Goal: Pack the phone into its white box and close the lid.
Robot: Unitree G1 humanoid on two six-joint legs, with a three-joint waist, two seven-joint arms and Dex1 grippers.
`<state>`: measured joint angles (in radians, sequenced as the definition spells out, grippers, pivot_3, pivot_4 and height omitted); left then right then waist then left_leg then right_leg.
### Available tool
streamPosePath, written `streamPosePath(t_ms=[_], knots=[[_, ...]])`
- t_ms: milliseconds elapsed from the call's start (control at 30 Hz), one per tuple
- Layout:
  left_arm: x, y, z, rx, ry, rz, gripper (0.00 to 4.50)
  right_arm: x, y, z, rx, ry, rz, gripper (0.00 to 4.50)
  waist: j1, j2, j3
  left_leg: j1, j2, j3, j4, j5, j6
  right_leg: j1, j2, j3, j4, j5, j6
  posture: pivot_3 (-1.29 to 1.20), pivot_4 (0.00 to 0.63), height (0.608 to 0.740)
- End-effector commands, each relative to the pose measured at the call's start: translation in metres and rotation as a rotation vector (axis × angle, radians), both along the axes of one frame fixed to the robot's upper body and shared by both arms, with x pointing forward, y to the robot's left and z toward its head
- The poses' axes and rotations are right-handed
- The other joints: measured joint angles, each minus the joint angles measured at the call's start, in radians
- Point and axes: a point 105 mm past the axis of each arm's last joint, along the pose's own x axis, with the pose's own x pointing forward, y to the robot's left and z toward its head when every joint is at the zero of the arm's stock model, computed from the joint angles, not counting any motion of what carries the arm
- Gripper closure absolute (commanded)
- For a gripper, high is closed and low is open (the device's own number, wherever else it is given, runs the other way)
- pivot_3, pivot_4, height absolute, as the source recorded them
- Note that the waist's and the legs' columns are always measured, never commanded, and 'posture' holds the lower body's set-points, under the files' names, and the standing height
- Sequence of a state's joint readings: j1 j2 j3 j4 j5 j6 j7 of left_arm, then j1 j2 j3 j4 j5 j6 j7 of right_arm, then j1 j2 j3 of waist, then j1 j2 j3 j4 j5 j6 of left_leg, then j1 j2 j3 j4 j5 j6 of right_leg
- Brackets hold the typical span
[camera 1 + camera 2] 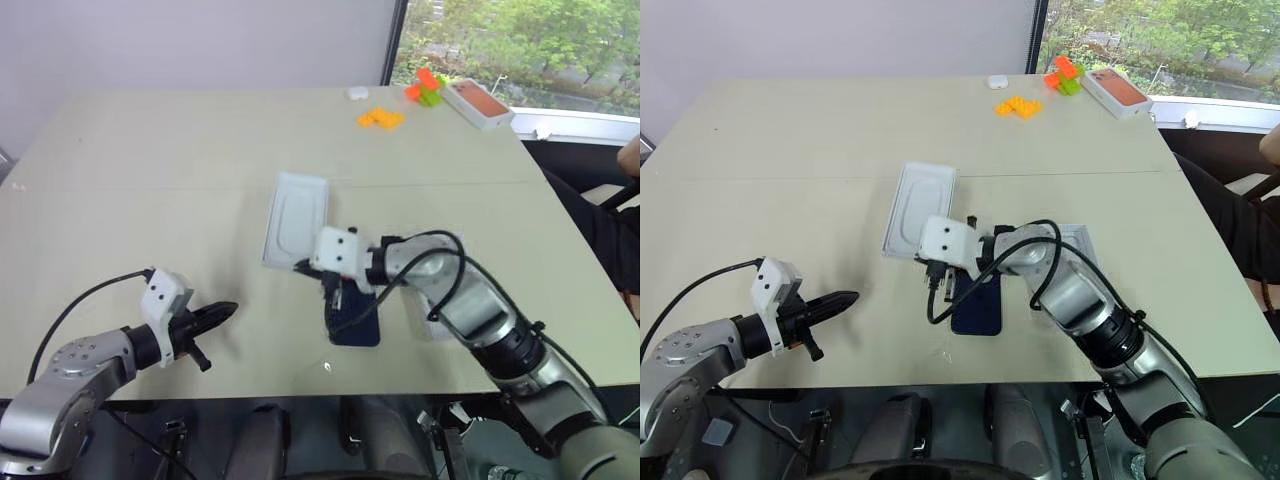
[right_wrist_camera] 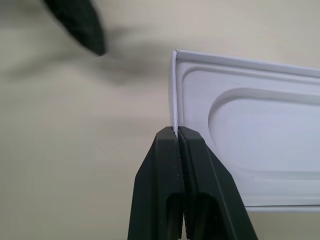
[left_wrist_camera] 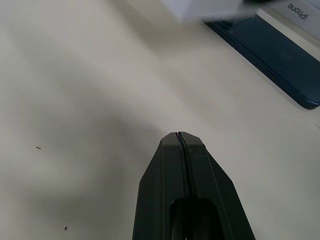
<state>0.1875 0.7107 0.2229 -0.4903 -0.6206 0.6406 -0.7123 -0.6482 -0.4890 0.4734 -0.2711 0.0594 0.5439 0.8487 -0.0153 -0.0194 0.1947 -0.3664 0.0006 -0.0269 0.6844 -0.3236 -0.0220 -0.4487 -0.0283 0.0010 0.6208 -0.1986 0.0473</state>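
Silver-grey metal arms with black joints, white wrist camera housings, looping black cables, tapered black fingers (image 3: 182, 190).

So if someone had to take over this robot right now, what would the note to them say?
Left gripper: shut, empty, hovering over the table on the robot's left.
Right gripper: shut on the rim of the white box, near the middle of a short side.
The phone lies flat on the table beside that gripper, outside the box.
The lid lies just beyond the phone, partly hidden by the right arm.
Done: nothing packed yet.
Left: put the phone in the box, then fit the lid.
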Motion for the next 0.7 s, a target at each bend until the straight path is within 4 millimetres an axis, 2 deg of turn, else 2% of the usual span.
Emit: streamPosePath(t_ms=[33,200,400,567,700], knots=[[0.004,-0.002,0.009,-0.005,-0.052,-0.007,4.5,0.019,-0.015,0.015,0.02,-0.071,-0.048,4.48,0.0,0.0,0.0,0.0,0.0,0.0,0.0,0.0,0.0,0.0,0.0,0.0,0.0,0.0,0.0,0.0,0.15,0.74],[0.007,-0.005,0.009,-0.012,-0.057,-0.015,4.5,0.039,-0.034,0.007,-0.015,-0.067,-0.077,4.48,0.001,0.0,0.0,0.003,-0.001,0.001,0.0,0.0,0.0,0.003,0.0,0.0,-0.001,0.0,0.0,0.0,0.15,0.74],[0.008,-0.007,0.008,-0.017,-0.061,-0.019,4.5,0.05,-0.04,-0.001,-0.033,-0.053,-0.061,4.48,-0.004,0.0,0.0,0.006,0.0,0.001,-0.001,0.0,0.0,0.005,0.0,0.001,-0.001,0.0,0.0,0.0,0.15,0.74],[0.007,-0.008,0.007,-0.022,-0.062,-0.015,4.5,0.055,-0.037,-0.002,-0.023,-0.04,-0.047,4.48,-0.002,0.0,0.0,0.009,0.0,0.001,-0.001,0.0,0.0,0.007,0.0,0.001,0.0,0.0,0.0,0.0,0.15,0.74],[0.007,-0.009,0.007,-0.024,-0.062,-0.016,4.5,0.054,-0.022,-0.002,-0.01,-0.026,0.004,4.48,-0.003,0.0,0.0,0.009,0.001,0.001,-0.001,0.0,0.0,0.007,0.0,0.001,0.0,0.0,0.0,0.0,0.15,0.74]])
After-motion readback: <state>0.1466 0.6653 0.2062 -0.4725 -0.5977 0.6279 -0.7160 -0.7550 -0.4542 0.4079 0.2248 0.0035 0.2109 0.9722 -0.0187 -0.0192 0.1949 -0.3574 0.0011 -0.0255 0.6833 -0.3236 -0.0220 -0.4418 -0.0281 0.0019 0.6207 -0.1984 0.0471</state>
